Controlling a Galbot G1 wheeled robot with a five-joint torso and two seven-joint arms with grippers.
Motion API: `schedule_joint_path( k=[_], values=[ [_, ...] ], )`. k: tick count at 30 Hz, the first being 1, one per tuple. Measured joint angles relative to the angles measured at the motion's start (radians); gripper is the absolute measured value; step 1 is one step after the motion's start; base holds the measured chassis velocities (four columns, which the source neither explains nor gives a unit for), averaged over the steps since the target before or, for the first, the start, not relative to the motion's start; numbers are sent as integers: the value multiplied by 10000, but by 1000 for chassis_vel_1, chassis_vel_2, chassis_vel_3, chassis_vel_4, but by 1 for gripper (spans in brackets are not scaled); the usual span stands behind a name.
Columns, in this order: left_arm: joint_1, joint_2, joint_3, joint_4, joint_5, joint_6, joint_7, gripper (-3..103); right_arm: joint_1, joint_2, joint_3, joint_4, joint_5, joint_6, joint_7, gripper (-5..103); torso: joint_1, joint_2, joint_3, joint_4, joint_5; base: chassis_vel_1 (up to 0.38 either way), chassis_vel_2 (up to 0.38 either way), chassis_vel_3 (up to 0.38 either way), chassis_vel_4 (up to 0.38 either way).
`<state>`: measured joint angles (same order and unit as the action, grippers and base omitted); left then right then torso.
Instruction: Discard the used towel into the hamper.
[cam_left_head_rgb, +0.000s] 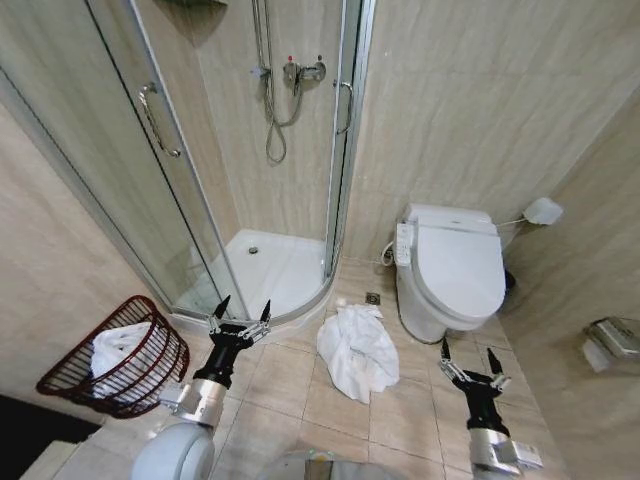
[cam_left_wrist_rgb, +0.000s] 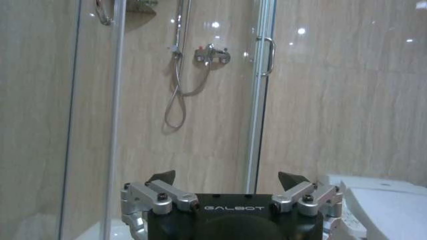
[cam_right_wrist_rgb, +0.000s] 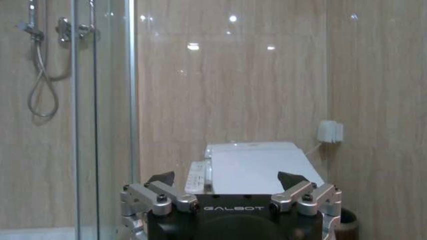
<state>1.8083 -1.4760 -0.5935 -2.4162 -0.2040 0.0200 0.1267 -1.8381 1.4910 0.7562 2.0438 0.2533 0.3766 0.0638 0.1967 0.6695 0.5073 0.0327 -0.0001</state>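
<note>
Beige tiled floor (cam_left_head_rgb: 290, 385), with grout lines running across it. Crumpled white towel (cam_left_head_rgb: 358, 350) lying loose on the tiles, between the curved shower tray (cam_left_head_rgb: 268, 268) and the white toilet (cam_left_head_rgb: 452, 270), just beside the toilet's base. Small square floor drain (cam_left_head_rgb: 373, 298) set in the tiles just beyond the towel. Dark red-brown wire hamper (cam_left_head_rgb: 118, 358) tipped on its side at the left by the wall, white cloth (cam_left_head_rgb: 118, 348) inside.

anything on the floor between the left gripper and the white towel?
Nothing. In the head view, bare beige tile separates the open left gripper from the crumpled towel. The hamper sits on the gripper's other side, already holding white cloth.
</note>
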Motion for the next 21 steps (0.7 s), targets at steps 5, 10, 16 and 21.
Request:
schedule_joint_path(
  k=[5,10,16,21],
  values=[
    [0,0,0,0,0,0,0,100,-62,203,-185,25,-13,-158,-435,100,-91,-218,-126,0,1,0,0,0,0],
    [-1,0,0,0,0,0,0,100,-137,206,-149,-49,106,-171,-598,100,-162,-392,-229,1,0,0,0,0,0],
    [0,1,0,0,0,0,0,100,-102,508,177,-590,120,278,-611,100,-275,-668,-391,0,1,0,0,0,0],
    [-1,0,0,0,0,0,0,100,82,1052,506,-794,-73,206,-580,100,-371,-889,-519,1,1,0,0,0,0]
  ],
)
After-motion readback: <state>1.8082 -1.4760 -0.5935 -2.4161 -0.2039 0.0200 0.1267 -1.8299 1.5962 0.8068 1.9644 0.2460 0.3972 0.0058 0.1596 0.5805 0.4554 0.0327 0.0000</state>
